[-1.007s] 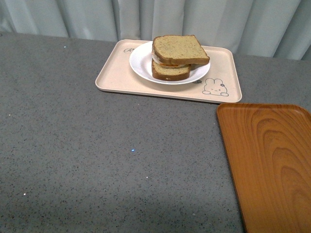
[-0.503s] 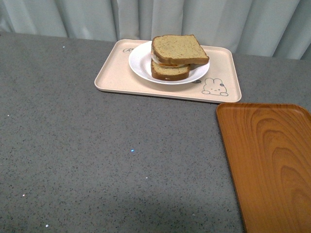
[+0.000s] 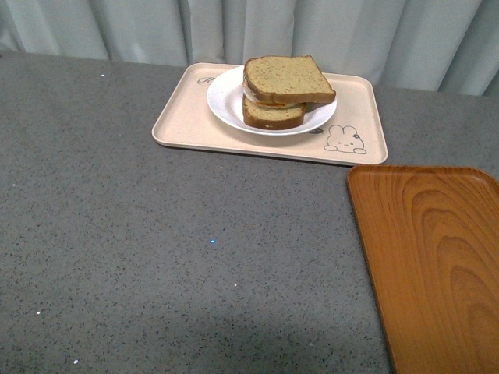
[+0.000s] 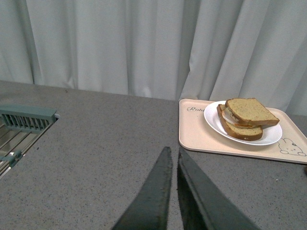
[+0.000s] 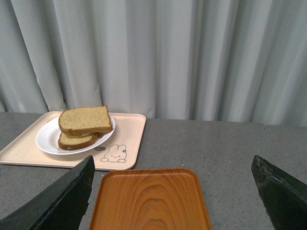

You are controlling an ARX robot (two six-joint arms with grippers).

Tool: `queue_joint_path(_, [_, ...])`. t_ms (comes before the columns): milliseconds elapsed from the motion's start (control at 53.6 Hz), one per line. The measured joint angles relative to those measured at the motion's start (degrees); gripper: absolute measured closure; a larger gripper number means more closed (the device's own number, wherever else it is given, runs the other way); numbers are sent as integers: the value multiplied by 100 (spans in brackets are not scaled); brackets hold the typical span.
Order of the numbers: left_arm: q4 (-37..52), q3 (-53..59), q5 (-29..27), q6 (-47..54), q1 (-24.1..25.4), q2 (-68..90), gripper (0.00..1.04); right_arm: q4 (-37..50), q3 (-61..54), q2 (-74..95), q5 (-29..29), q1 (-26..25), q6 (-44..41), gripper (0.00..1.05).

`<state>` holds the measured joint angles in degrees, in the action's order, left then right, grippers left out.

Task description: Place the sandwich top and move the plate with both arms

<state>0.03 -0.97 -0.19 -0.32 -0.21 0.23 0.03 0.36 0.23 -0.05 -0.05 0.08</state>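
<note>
From my front camera neither of my arms shows; the sandwich top lies on the stack, over the lower slice, all of it on the white plate, which sits on the beige rabbit-print tray at the far side of the grey table, just before the pale curtain. The orange wood-grain tray lies nearer to me on the right, its far edge right up against the beige one's near right corner. From my left wrist camera, my left jaws are nearly together, only a thin slit between their tips, holding nothing and hanging above bare table well short of the beige tray; the plate with the sandwich top shows beyond them, and a metal rack sits off at the table's edge. From my right wrist camera, my right jaws stand wide apart and empty above the orange tray, with the plate and the sandwich top on the beige tray further off.
</note>
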Motion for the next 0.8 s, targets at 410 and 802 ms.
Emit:
queue_joint_path(410, [0, 0, 0, 0, 0, 0, 32, 0, 0, 0, 0, 0, 0, 9])
queue_joint_path(802, [0, 0, 0, 7, 0, 0, 6, 0, 0, 0, 0, 0, 0, 9])
